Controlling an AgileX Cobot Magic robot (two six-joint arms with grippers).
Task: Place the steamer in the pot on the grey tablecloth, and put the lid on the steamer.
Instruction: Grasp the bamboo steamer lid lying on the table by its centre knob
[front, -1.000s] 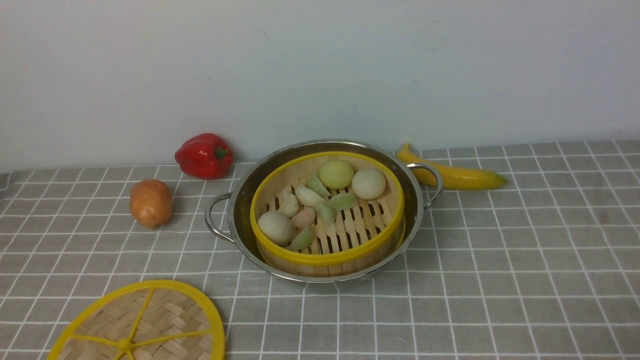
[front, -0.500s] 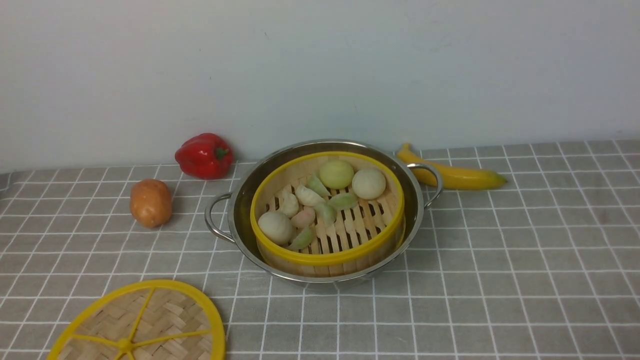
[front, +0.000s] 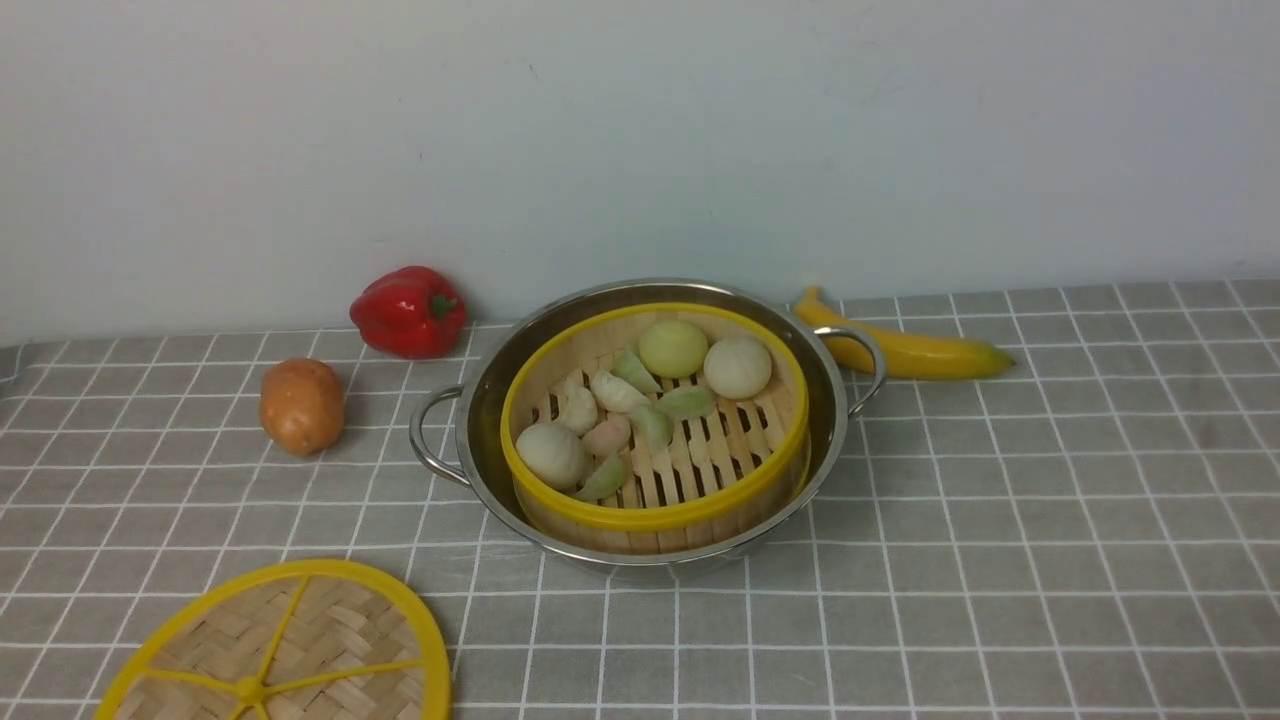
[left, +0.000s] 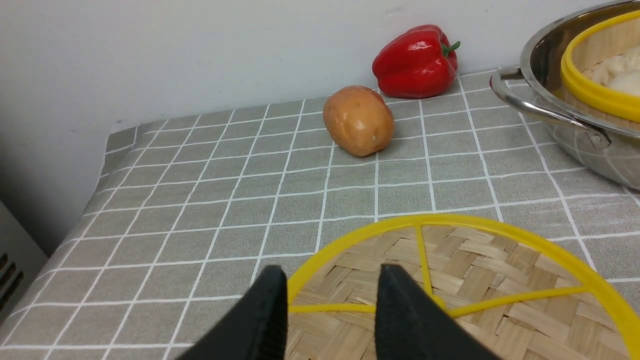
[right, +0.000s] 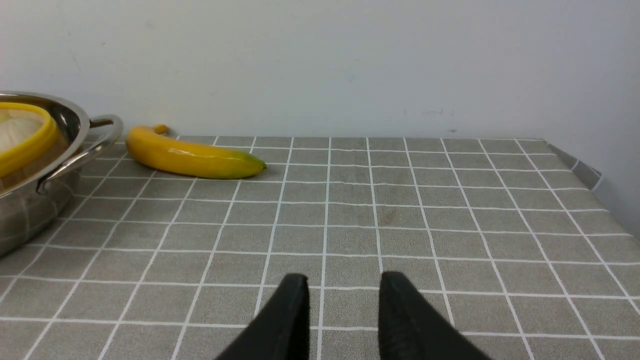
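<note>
**Step in hand: fitting the lid; the steamer is already seated in the pot.**
Left hand (left: 330, 272): fingers spread, holding nothing, positioned over the lid (left: 450, 280), which lies flat on the near-left grey tablecloth (front: 1000, 520). Right hand (right: 343, 277): spread over bare cloth. Farther back, the steamer (front: 650, 520) sits inside the pot (front: 826, 420). The next move probably calls for gripping the lid and centring it over the steamer.

Front view: raised, facing wall (front: 640, 130), sees most of cloth (front: 1000, 500). Wrist views: low, close, facing wall; each shares pot (front: 487, 420) edge with front.
</note>
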